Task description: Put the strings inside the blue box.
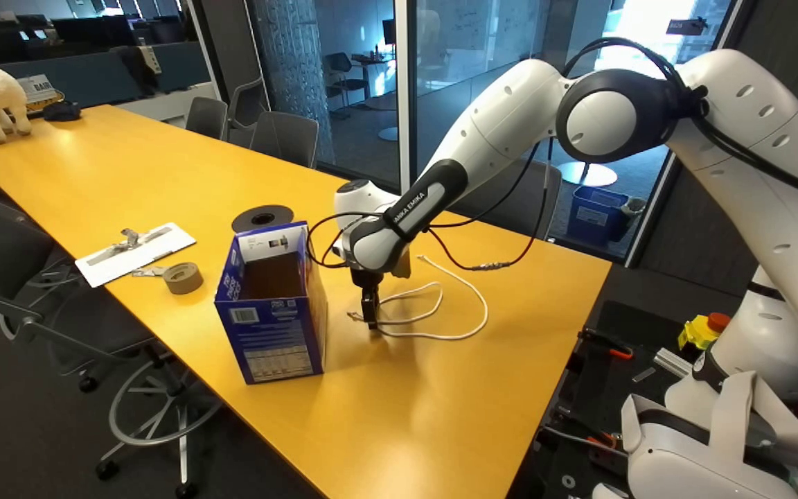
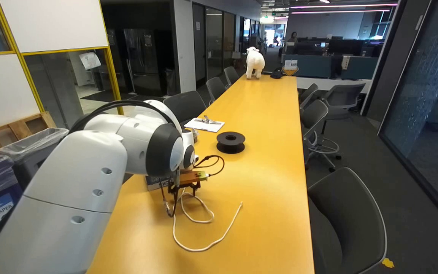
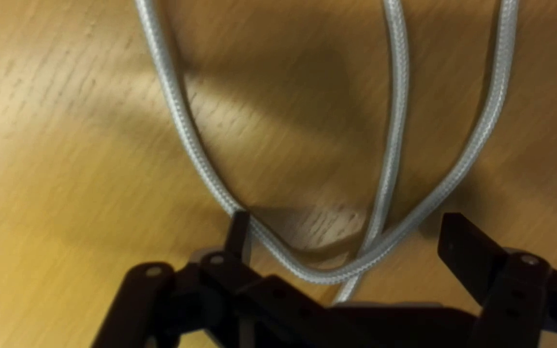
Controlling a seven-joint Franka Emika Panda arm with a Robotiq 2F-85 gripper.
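strings [image 3: 391,159], white, braided, in loose loops on the table [image 1: 427,416], outside the blue box [image 1: 278,339] and near it; weave legible in the wrist view alone, long outer curve with free end in both exterior views. gripper [image 3: 346,220], low over the strings, fingertips [image 3: 238,229] close to the table, jaws spread wide, with bend of a loop in between; gap plain from the wrist, edge-on gripper [image 1: 372,324] hard to read in an exterior view; contact of fingertips with strings impossible to tell. blue box, upright, open-topped, brown inside and printed front [image 1: 281,357] on display in an exterior view; in an exterior view mostly behind the arm [image 2: 101,163], with a lettered strip in sight. black spool [image 2: 230,148], flat on the table, flanges and hub clear in an exterior view; same black spool [image 1: 243,220] partly behind the blue box in an exterior view. roll of tape [image 1: 183,278], tan, near a white clipboard [image 1: 111,272]. plush sheep [image 2: 255,64], white, far end of the table, head included in an exterior view.
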